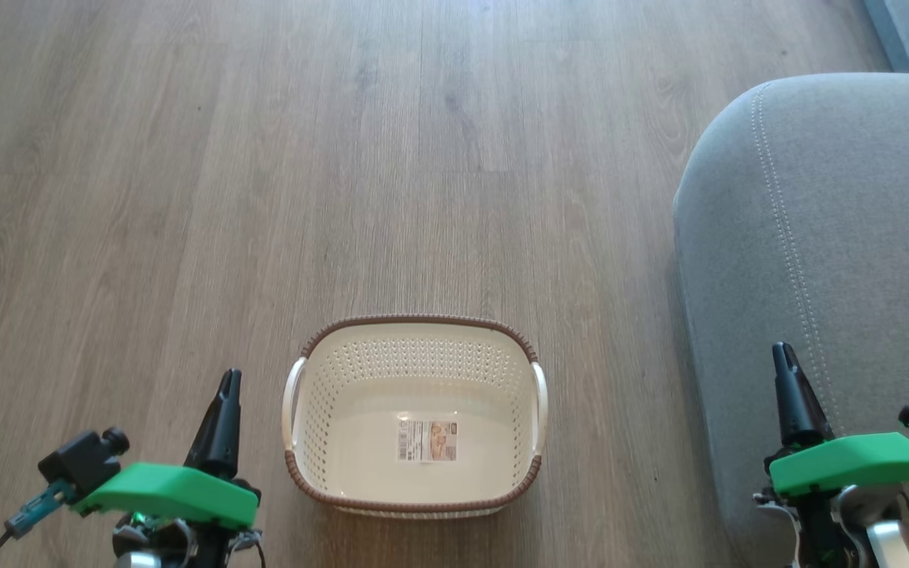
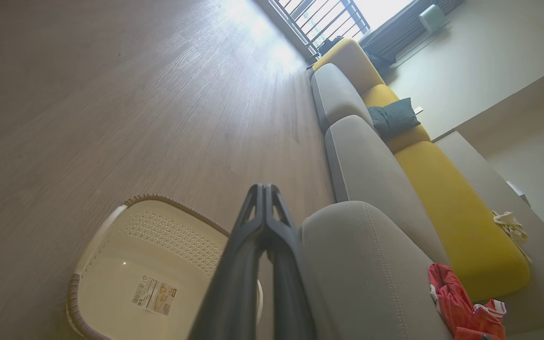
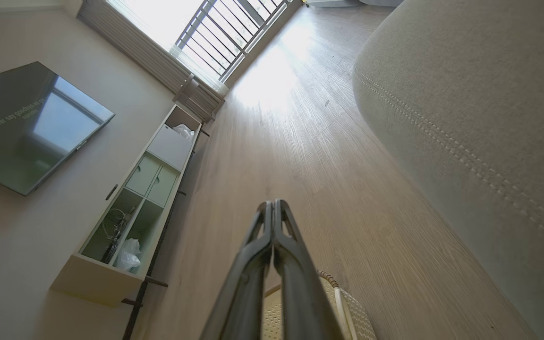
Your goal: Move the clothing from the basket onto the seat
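The cream basket (image 1: 415, 347) with its brown rim stands on the wood floor, holding nothing but the label sticker (image 1: 426, 440) on its floor. Red clothing (image 2: 456, 302) with white striped trim lies on the grey seat (image 2: 376, 274) beside a yellow backrest. The seat (image 1: 825, 260) rises at the right of the head view. My left gripper (image 1: 229, 380) hangs shut just left of the basket. My right gripper (image 1: 783, 355) is shut over the seat's front edge. Each wrist view shows its own two fingers pressed together, the left gripper (image 2: 264, 188) and the right gripper (image 3: 272, 204).
Wood floor (image 1: 344, 158) spreads around the basket. The sofa runs on with more grey cushions, yellow backrests (image 2: 456, 222) and a dark green pillow (image 2: 393, 118). A shelf unit (image 3: 135, 208) and a wall screen (image 3: 31, 123) stand across the room, by a barred window (image 3: 215, 33).
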Robot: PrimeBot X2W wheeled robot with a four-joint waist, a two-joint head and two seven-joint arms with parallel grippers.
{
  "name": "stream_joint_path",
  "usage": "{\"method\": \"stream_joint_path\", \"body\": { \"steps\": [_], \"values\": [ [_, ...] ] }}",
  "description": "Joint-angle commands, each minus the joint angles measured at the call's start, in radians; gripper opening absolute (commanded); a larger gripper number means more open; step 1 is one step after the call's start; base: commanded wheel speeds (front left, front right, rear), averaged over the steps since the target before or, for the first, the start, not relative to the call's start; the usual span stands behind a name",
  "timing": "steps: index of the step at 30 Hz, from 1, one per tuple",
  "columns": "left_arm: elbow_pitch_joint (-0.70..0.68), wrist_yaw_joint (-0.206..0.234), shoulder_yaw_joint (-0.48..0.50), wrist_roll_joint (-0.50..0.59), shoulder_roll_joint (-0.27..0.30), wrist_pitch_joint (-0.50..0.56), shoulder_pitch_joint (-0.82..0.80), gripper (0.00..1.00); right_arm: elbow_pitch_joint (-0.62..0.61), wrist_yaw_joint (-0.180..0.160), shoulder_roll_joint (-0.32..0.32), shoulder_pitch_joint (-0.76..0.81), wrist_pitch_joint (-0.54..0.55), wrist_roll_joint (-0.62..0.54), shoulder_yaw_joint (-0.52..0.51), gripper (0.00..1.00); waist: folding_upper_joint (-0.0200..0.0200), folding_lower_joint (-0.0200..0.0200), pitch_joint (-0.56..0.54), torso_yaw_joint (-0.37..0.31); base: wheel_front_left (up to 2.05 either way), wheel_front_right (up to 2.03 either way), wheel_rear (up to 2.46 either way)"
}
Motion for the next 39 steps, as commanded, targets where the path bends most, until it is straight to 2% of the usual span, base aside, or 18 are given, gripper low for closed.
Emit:
{"method": "stream_joint_path", "body": {
  "steps": [1,39],
  "values": [
    [-0.027,-0.005,0.025,-0.029,0.014,0.005,-0.059,0.0,-0.028,0.0,-0.009,-0.051,0.008,0.028,0.006,0.0,-0.0001,0.0,-0.001,-0.001,0.0,0.0,0.0],
    [0.01,-0.03,0.093,-0.48,0.016,0.118,-0.084,0.0,0.001,0.0,-0.005,-0.078,0.121,0.466,-0.022,0.0,-0.0001,0.0,-0.036,-0.03,0.0,0.0,0.0]
  ]
}}
